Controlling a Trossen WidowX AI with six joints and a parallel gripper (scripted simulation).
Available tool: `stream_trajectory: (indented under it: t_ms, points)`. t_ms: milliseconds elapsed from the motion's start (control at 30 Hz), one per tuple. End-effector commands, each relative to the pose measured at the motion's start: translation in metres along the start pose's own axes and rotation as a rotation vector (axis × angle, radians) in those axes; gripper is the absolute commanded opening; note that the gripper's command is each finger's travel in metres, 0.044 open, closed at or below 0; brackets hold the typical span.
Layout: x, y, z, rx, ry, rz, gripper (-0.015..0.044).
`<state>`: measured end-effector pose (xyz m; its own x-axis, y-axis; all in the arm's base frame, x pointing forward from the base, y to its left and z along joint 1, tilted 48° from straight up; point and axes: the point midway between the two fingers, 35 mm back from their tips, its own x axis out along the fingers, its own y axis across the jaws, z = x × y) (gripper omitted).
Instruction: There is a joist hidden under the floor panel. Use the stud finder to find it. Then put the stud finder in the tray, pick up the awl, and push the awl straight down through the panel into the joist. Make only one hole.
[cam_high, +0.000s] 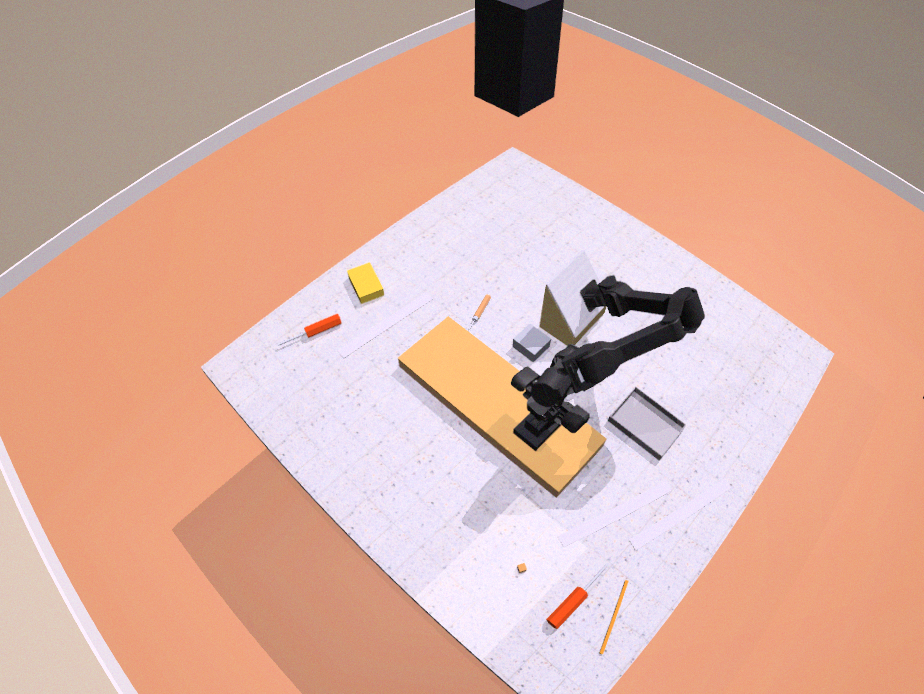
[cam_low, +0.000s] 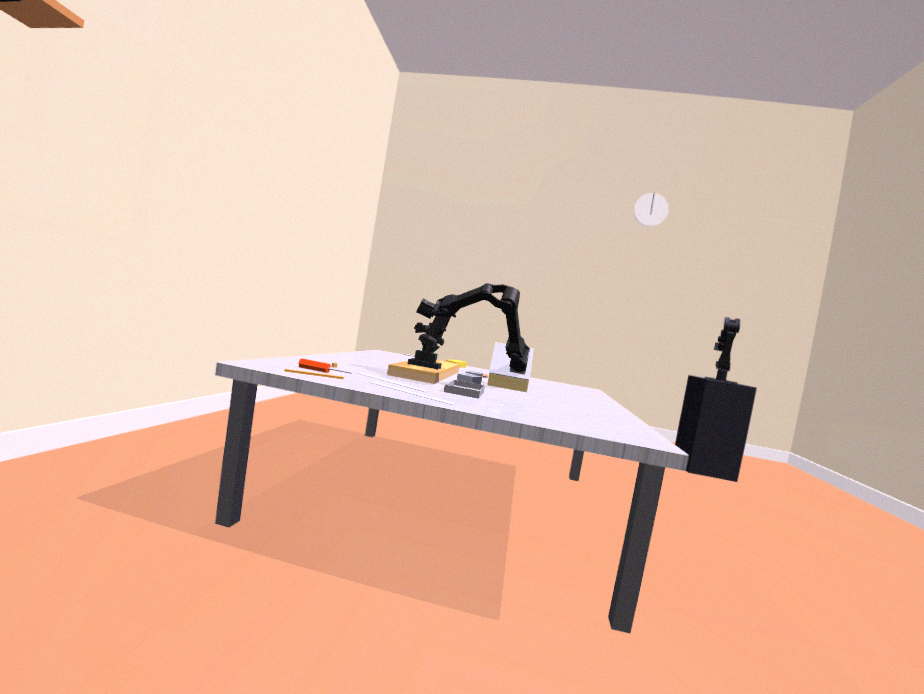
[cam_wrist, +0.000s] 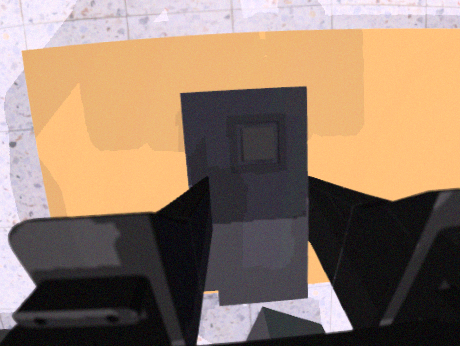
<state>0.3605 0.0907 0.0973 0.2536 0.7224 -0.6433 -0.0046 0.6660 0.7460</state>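
My gripper (cam_high: 545, 419) (cam_wrist: 249, 181) is shut on the black stud finder (cam_high: 533, 435) (cam_low: 424, 363) (cam_wrist: 280, 105). The stud finder is on or just above the orange-yellow floor panel (cam_high: 448, 351) (cam_low: 401, 372) (cam_wrist: 400, 100), toward the panel's near right end in the top view. Its square window is dark, with no green light. The shallow grey tray (cam_high: 646, 421) (cam_low: 463, 392) looks empty in the top view, right of the panel. A small orange-handled tool with a thin tip, apparently the awl (cam_high: 482, 304), lies behind the panel's far left end. No hole shows on the visible panel.
A grey block (cam_high: 531, 341) and a wedge-shaped stand (cam_high: 556, 317) (cam_low: 508, 382) are behind the panel, near the arm. Red-handled tools (cam_high: 322, 325) (cam_low: 313, 365) lie at the left and front. A yellow block (cam_high: 365, 280), a pencil-like stick (cam_high: 614, 617) and a small orange cube (cam_high: 521, 567) lie farther out.
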Motion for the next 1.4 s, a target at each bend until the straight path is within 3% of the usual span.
stream_trajectory:
  t_ms: [0,1100,1367]
  points:
    - [0.001,0.012,0.001,-0.007,0.002,0.003,0.0000]
    - [0.000,0.079,0.001,-0.007,0.001,0.005,0.0000]
    - [0.000,0.074,0.000,-0.003,0.000,0.003,0.0000]
